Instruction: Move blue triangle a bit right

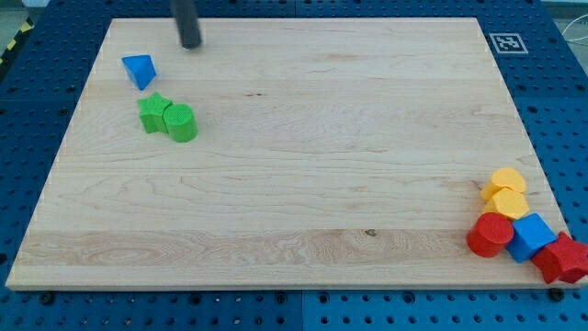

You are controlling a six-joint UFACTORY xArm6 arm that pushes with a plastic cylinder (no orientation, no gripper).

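The blue triangle lies near the view's top left of the wooden board. My tip is at the end of the dark rod that comes in from the view's top. It stands above and to the right of the blue triangle, with a clear gap between them. It touches no block.
A green star and a green cylinder touch each other just below the blue triangle. At the view's bottom right lie two yellow blocks, a red cylinder, a blue cube and a red block. A marker tag is at the top right corner.
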